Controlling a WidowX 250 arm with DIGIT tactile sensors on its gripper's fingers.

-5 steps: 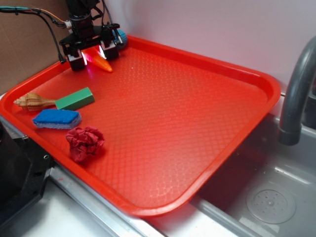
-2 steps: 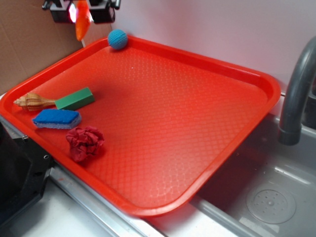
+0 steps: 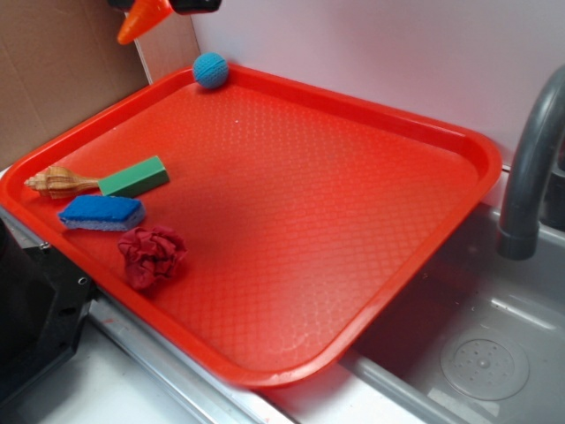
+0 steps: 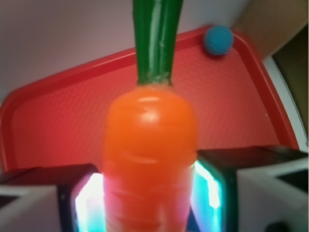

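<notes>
My gripper (image 4: pixel 149 200) is shut on an orange toy carrot (image 4: pixel 149 164) with a green stalk (image 4: pixel 155 38); the lit pads press its sides. In the exterior view only the carrot's tip (image 3: pixel 141 19) and a sliver of the gripper (image 3: pixel 163 4) show at the top left edge, raised well above the red tray (image 3: pixel 371 110). A blue ball (image 3: pixel 210 69) lies in the tray's far left corner, below and right of the carrot, and also shows in the wrist view (image 4: pixel 218 39).
On the tray's left side lie a seashell (image 3: pixel 57 182), a green block (image 3: pixel 134 177), a blue sponge (image 3: pixel 101 212) and a crumpled red cloth (image 3: pixel 152 254). A grey faucet (image 3: pixel 528 168) and sink basin (image 3: pixel 477 353) stand at the right. Brown cardboard (image 3: pixel 62 79) backs the left.
The gripper has risen from the tray's far left corner with the carrot held in it, now nearly out of the exterior view. The blue ball is uncovered.
</notes>
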